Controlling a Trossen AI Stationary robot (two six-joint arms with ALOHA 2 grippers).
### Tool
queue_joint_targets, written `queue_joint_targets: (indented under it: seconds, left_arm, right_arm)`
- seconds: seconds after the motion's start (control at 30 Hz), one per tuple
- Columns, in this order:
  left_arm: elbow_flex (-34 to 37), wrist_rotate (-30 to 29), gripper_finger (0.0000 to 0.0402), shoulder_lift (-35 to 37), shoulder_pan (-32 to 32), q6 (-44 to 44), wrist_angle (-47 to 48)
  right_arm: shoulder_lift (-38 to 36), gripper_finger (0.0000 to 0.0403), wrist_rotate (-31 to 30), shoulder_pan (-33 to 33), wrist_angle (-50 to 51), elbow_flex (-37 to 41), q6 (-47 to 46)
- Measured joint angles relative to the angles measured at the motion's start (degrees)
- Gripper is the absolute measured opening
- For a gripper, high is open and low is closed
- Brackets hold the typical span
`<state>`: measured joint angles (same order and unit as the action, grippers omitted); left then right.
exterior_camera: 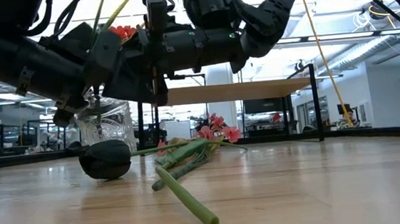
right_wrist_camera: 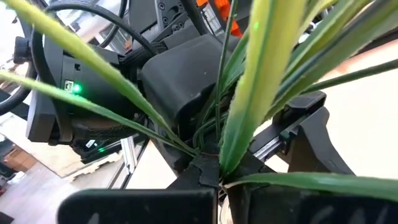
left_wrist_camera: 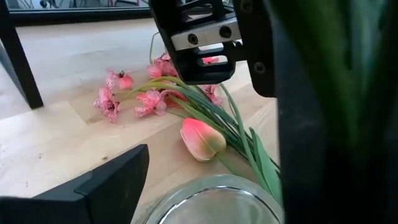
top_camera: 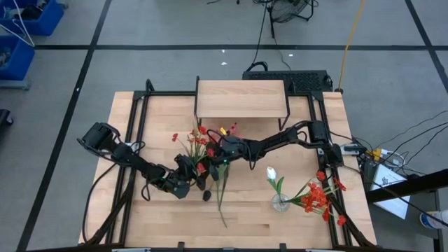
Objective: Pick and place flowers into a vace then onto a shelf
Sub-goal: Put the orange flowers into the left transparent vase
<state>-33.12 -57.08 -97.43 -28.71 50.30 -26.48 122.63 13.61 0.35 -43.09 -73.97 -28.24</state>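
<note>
- The right claw is clamped low on a bunch of artificial stems, whose long green leaves fan out past the black fingers in the right wrist view; from above, red blossoms show near the middle of the surface.
- These stems look light, thin and springy. The low grip suits them, I judge, since it leaves the ends free to steer, while a pinch on the blossoms would likely crush or shed them.
- The left claw sits just beside the right one, near a clear glass jar that shows as a round rim in the left wrist view. Its fingers are wide apart.
- The jar looks smooth, hard and breakable, so it is probably slippery to grip and easy to tip if the stems drag on its rim.
- More flowers lie flat on the surface: pink blossoms, a pink bud and a thick green stem pointing toward the low camera.
- A second glass near the right side holds a white bud, with red flowers beside it.
- The right arm reaches in from the right edge, elbow bent toward the centre; the left arm stretches in low from the left.
- The shelf stands at the far edge, bare on top.
</note>
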Motion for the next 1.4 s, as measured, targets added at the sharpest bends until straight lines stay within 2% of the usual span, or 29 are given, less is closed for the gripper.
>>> queue_joint_targets:
  seconds: [0.2, 0.37, 0.47, 0.63, 0.9, 1.23, 1.4]
  left_arm:
    - [-0.09, 1.20, 0.0397, 0.11, 1.36, 11.09, 0.50]
    - [-0.09, 4.86, 0.0397, 0.20, 2.34, 15.79, -0.30]
    - [-0.11, 10.20, 0.0397, 1.50, 3.34, 19.33, -0.01]
    - [-0.11, 14.22, 0.0397, 5.05, 3.94, 12.87, 3.10]
    - [-0.11, 16.29, 0.0397, 9.07, 4.13, 6.29, 7.94]
    - [-0.31, 20.96, 0.0397, 9.27, 3.56, 3.49, 8.09]
    - [-0.31, 20.84, 0.0397, 9.27, 3.41, -0.95, 8.09]
  right_arm:
    - [0.00, 0.0000, -0.39, -0.41, -0.08, 0.00, -0.81]
    - [0.00, 0.0000, 0.07, -1.15, -0.53, 0.00, -3.08]
    - [0.09, 0.0000, 0.35, -1.69, -1.03, 0.09, -4.00]
    - [0.13, 0.0000, 1.58, -1.90, -1.45, 0.09, -4.74]
    - [0.02, 0.0000, 2.97, -1.60, -1.28, 0.00, -2.43]
    - [0.05, 0.0000, 3.06, -0.81, -2.11, 2.19, -3.28]
    - [0.07, 0.0000, 3.06, -0.82, -2.44, 2.34, -3.52]
